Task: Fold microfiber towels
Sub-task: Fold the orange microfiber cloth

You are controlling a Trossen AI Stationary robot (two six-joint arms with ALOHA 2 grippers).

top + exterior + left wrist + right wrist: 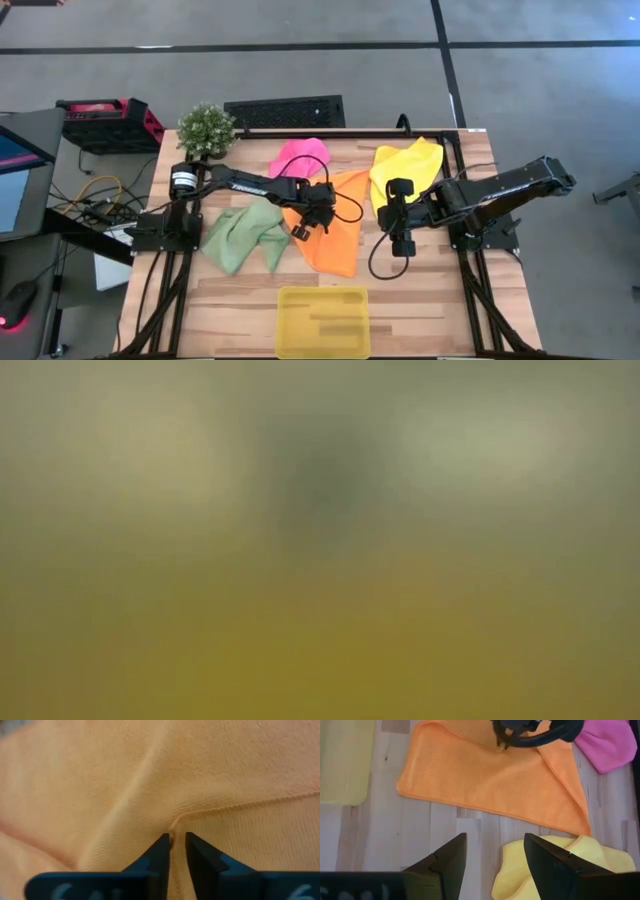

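1. Four microfiber towels on the table: pink towel (300,156) far centre, yellow towel (405,165) far right, orange towel (335,235) centre, green towel (243,238) left.
2. One yellow tray (322,322) at the near edge.
3. Left gripper (178,845) down on the orange towel's middle, fingers nearly together, pinching a hem fold.
4. Right gripper (495,852) just right of the orange towel, fingers spread, holding nothing.
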